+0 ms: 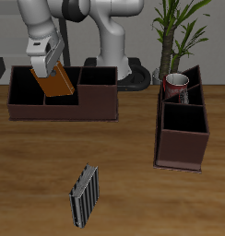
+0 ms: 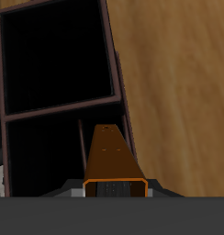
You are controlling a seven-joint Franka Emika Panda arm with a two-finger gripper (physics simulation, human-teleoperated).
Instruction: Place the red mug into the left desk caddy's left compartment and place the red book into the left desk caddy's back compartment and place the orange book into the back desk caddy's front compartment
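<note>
So the gripper (image 1: 52, 76) is clamped on the orange book (image 1: 58, 83), holding it tilted over the back desk caddy (image 1: 62, 103), still above one of its cells, can't say which. The wrist view looks straight along the book (image 2: 112, 156) into the dark compartments. The red mug (image 1: 175, 87) sits in the left desk caddy (image 1: 183, 147), in its rear cell. A striped book (image 1: 85, 194) lies near the table's (image 1: 31, 175) front edge.

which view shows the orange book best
The exterior view: the orange book shows tilted in the hand over the back desk caddy. The wrist view shows only its narrow edge, end-on above the dark cells.
</note>
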